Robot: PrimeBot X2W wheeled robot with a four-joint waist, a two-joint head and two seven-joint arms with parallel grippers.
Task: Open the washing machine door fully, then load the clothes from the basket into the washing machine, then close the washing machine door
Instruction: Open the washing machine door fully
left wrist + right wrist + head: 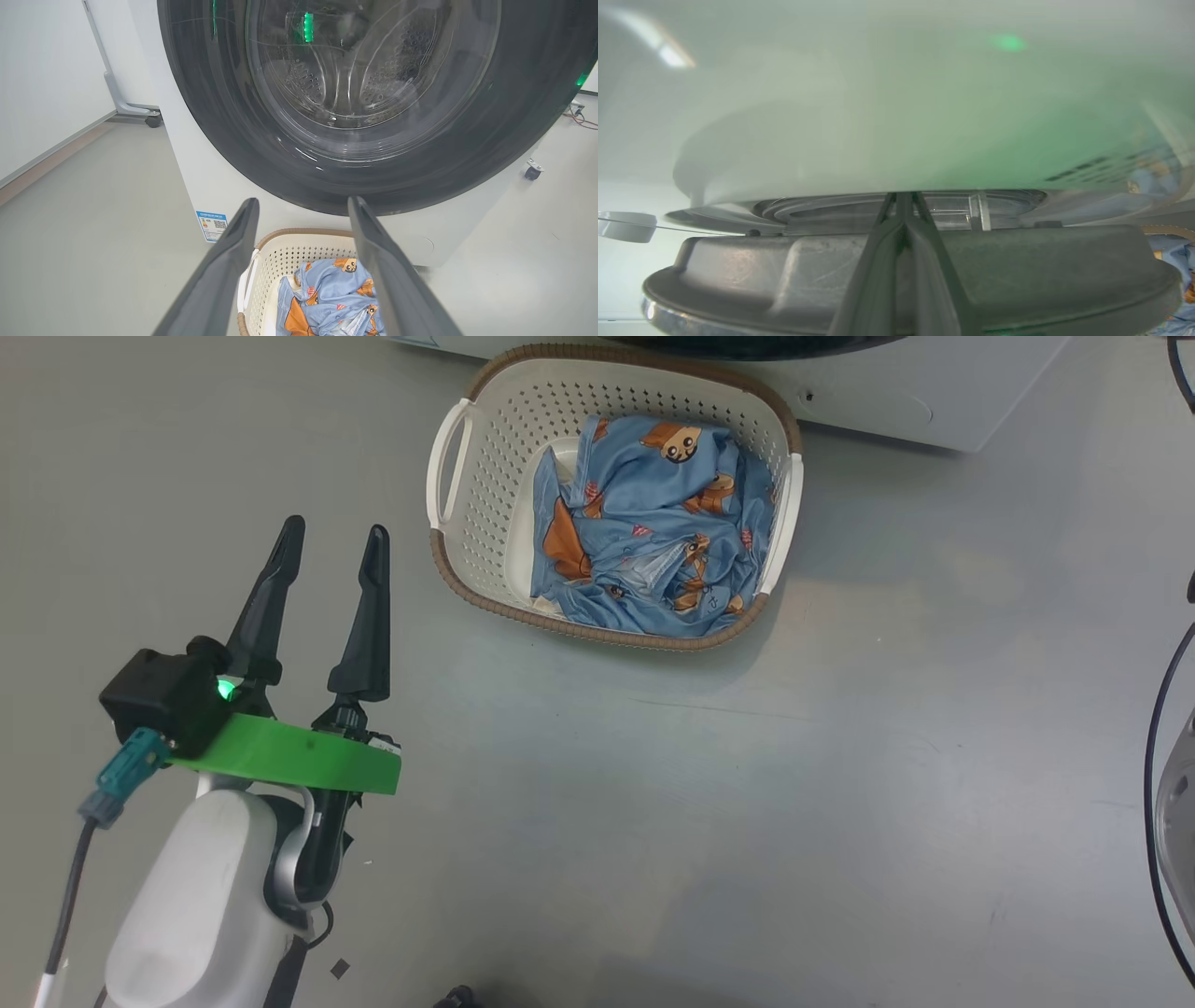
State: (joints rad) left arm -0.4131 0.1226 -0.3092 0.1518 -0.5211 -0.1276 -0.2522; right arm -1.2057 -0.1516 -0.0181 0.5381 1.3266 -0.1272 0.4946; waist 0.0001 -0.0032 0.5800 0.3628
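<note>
Three views checked.

The head view gives me the left gripper [336,527] low at the left above the grey floor [653,803]. Its two fingers are spread wide with nothing between them, and it is well apart from the basket [485,504]. The basket stands on the floor just in front of the washer [934,401]. The clothes [653,523] lie crumpled inside it, with a strip of the white base showing on the left. Of the door [747,345] this view gives me a dark sliver along the top edge.

The left wrist view supplies the door's face: a broad black rim and a clear bowl, with the perforated drum [397,70] behind the glass. A blue label [212,225] sits at a lower corner of the white front. From this angle the door looks shut or close to it; I cannot tell which. The basket sits directly below it.

The right wrist view supplies the edge-on angle. A gap shows between the blurred white front and the grey moulded side of the door. The right gripper [903,198] has its fingers pressed together, holding nothing, with the tips lying at that gap. Whether they touch the door I cannot tell. Blue fabric and a bit of brown rim show at the right edge.
</note>
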